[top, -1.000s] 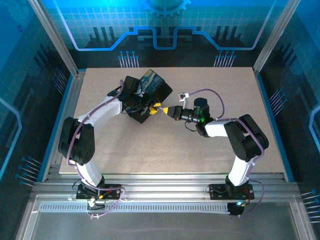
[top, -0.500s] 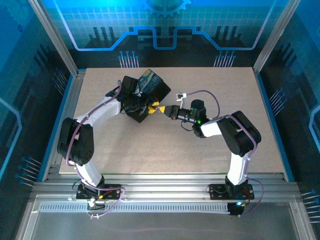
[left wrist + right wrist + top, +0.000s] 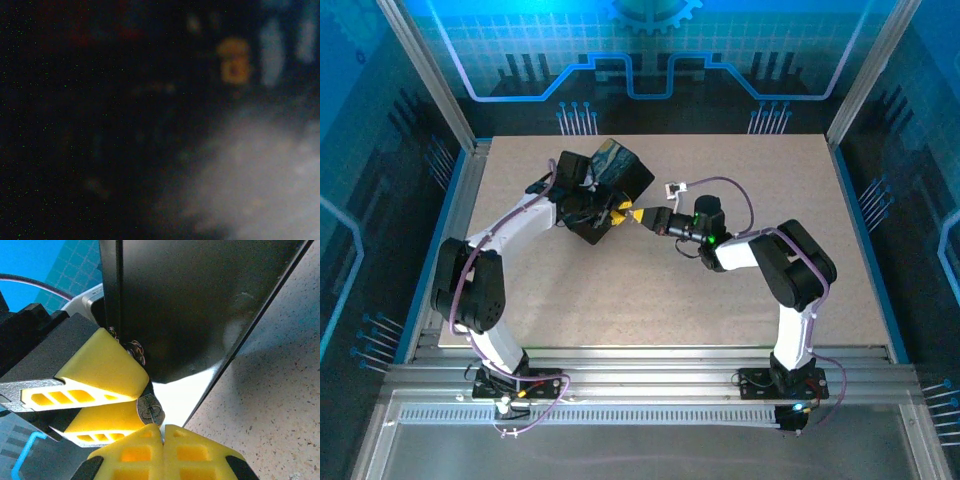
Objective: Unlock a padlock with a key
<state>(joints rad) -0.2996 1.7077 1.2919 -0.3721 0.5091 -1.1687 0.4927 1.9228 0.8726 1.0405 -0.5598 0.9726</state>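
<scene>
Right fingers [image 3: 125,452] clenched, lower centre; grip of left fingers [image 3: 100,372] unclear. Two yellow pairs, one dark box [image 3: 190,300]; right wrist view adds one metal piece [image 3: 149,410].

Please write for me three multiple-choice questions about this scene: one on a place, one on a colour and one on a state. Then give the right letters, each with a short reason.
1. Where on the table does the dark box stand?
A. far part, left of centre
B. near right corner
C. middle of the near edge

2. What colour are the fingers of the tools?
A. red
B. yellow
C. white

3. How does the right tool stand?
A. wide open
B. shut, tips together
C. open around the box

Answers:
1 A: the top view shows the box far and left of centre.
2 B: the right wrist view shows them yellow.
3 B: its two tips meet, with a small silvery key at them.
</scene>
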